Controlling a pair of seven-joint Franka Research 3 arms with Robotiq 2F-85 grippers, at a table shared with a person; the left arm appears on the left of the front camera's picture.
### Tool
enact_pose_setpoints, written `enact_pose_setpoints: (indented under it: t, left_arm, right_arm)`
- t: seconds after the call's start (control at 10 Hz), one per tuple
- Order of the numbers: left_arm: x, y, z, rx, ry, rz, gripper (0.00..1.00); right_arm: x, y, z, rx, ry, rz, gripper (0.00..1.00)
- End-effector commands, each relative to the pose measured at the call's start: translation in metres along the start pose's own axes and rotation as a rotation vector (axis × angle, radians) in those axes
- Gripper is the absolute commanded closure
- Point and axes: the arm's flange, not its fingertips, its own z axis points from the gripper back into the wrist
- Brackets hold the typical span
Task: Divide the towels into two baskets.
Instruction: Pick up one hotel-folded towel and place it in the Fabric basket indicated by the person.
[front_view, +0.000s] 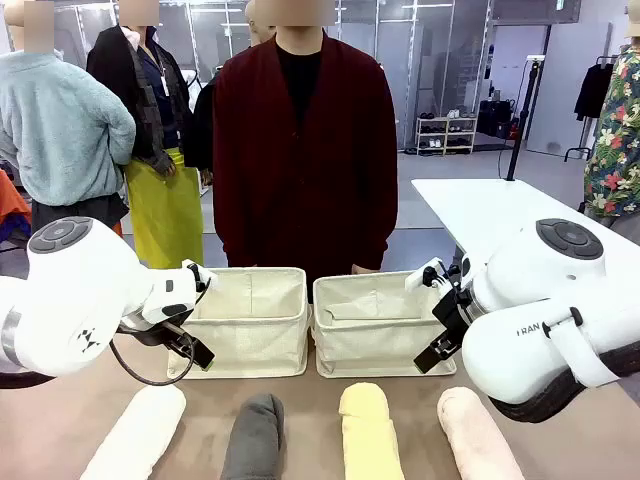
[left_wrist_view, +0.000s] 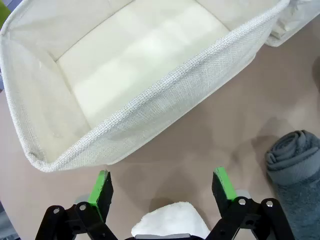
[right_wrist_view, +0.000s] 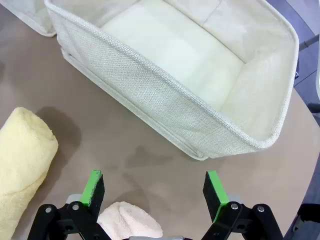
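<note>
Four rolled towels lie in a row at the near edge: white (front_view: 135, 435), dark grey (front_view: 255, 440), pale yellow (front_view: 370, 435), pale pink (front_view: 478, 435). Behind them stand two cream baskets, the left one (front_view: 250, 345) and the right one (front_view: 375, 350), both with nothing inside. My left gripper (front_view: 198, 355) hangs open above the white towel's far end (left_wrist_view: 170, 222), just before the left basket's wall (left_wrist_view: 165, 125); the grey towel (left_wrist_view: 295, 175) lies to its side. My right gripper (front_view: 430, 360) is open over the pink towel's end (right_wrist_view: 130, 220), near the right basket (right_wrist_view: 150, 95), with the yellow towel (right_wrist_view: 22, 165) beside it.
A person in a dark red cardigan (front_view: 305, 150) stands at the far side, right behind the baskets. A corner of the other basket (right_wrist_view: 30, 20) shows at the top left of the right wrist view. Bare brown tabletop (front_view: 310, 420) lies between the baskets and the towels.
</note>
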Motion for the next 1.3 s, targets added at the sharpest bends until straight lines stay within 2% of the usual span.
enact_pose_setpoints:
  t: [0.0, 1.2]
  left_arm:
    - [0.0001, -0.0002, 0.0000, 0.000, 0.000, 0.000, 0.00]
    - [0.0001, -0.0002, 0.0000, 0.000, 0.000, 0.000, 0.00]
  right_arm:
    - [0.0000, 0.0000, 0.0000, 0.000, 0.000, 0.000, 0.00]
    - [0.0000, 0.0000, 0.0000, 0.000, 0.000, 0.000, 0.00]
